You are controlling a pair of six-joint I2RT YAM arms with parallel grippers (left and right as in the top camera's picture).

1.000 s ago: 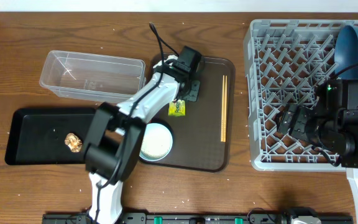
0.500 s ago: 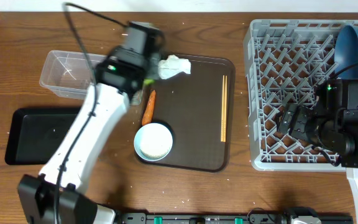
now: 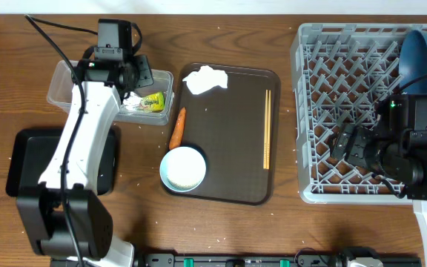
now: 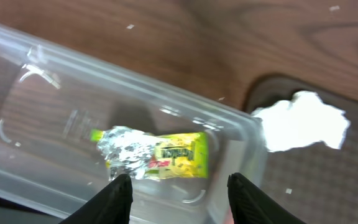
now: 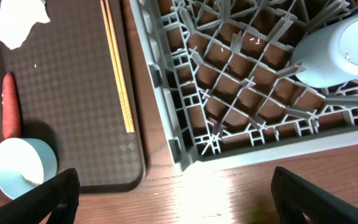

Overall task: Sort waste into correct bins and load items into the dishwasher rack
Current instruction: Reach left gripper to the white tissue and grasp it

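Twice saw parted, empty jaws: left gripper [image 4: 179, 180] above clear tub [image 4: 48, 93] containing green-and-silver wrapper [image 4: 160, 158]; right gripper [image 5: 176, 177] over dishwasher rack [image 3: 310, 111]. Judged crumpled white tissue [image 3: 206, 79] on serving tray [image 3: 236, 148] featherlight, soft; pinchable anywhere.

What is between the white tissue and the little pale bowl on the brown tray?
An orange carrot lies on the tray between the tissue and the pale bowl. The overhead view shows it.

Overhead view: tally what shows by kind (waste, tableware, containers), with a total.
Waste: 3 (wrapper, tissue, carrot)
Tableware: 3 (blue bowl, pale bowl, chopsticks pair)
Containers: 4 (clear tub, black tray, brown tray, rack)
Total: 10
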